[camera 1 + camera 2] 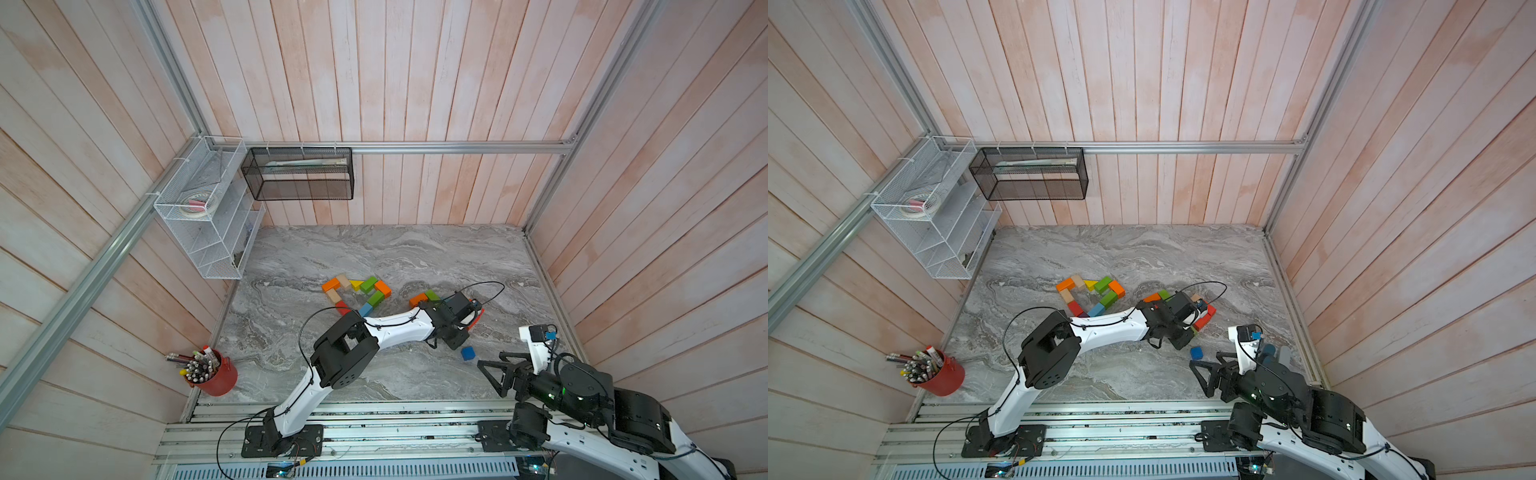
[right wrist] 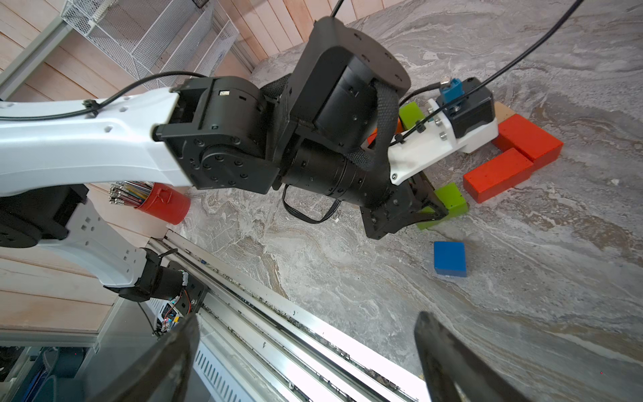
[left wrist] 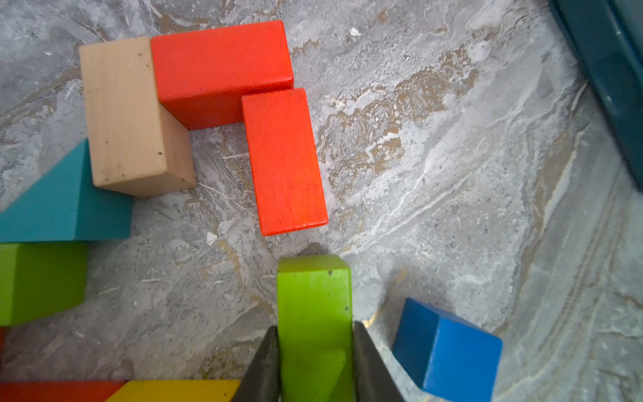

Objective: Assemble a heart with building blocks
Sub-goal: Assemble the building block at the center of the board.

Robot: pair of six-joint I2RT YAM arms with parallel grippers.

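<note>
Left fingers [image 3: 262, 365] clamp the green block [image 3: 315, 306] just beside the red brick [image 3: 283, 160]; right fingers [image 2: 449, 358] gape empty. Placing step, likely: next, seat it flush, then release.

The left arm [image 1: 1113, 328] reaches over red blocks [image 1: 1206, 319] near a blue cube [image 1: 1196, 353].

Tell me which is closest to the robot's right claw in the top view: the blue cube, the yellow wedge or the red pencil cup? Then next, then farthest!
1. the blue cube, right in front of the open right gripper.
2. the yellow wedge, farther out and to the left.
3. the red pencil cup, far over on the left side.
</note>
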